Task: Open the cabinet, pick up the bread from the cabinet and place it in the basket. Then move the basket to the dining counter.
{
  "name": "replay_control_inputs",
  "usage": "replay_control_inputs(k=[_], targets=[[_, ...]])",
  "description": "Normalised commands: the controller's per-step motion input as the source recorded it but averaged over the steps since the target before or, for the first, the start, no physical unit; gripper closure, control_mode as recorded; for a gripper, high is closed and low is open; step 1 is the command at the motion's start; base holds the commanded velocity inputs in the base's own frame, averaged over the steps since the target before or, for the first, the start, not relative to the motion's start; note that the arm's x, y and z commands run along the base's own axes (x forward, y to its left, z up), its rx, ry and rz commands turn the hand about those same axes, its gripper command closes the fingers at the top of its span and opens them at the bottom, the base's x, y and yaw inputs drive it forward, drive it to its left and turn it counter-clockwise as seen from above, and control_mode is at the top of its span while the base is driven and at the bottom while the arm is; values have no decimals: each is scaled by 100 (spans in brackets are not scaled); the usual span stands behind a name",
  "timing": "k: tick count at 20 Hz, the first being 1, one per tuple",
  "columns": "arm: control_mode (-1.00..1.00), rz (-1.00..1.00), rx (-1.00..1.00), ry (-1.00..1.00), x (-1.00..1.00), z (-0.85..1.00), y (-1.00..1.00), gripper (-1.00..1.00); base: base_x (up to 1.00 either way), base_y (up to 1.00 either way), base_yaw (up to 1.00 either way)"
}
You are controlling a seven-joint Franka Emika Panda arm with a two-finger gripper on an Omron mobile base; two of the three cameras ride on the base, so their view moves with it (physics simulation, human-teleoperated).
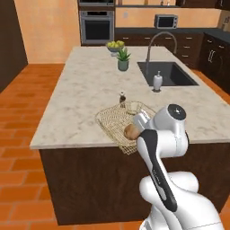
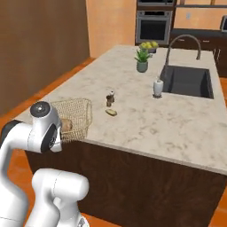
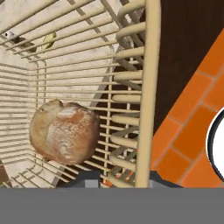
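Hand view shows us the gripper (image 3: 120, 181) clamped on the near rim of the basket (image 3: 146, 87), with the single bread (image 3: 64, 131) roll lying inside on the mesh floor. We judge the basket is being set on the dining counter (image 1: 81, 94) at its near edge, part of it overhanging, so we should slide it further inward and level before letting go, or it may tip. We count one basket, one bread, one small bottle (image 1: 122, 96) just beyond it, one potted plant (image 1: 123, 59) and one soap dispenser (image 1: 157, 81).
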Motion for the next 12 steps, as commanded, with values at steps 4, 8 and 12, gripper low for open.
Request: replay_control_inputs(k=[4,8,12], targets=[[100,0,0,0,0,0,0,100,89,100,-34],[100,0,0,0,0,0,0,100,32,100,-29],[100,0,0,0,0,0,0,100,42,96,-17]])
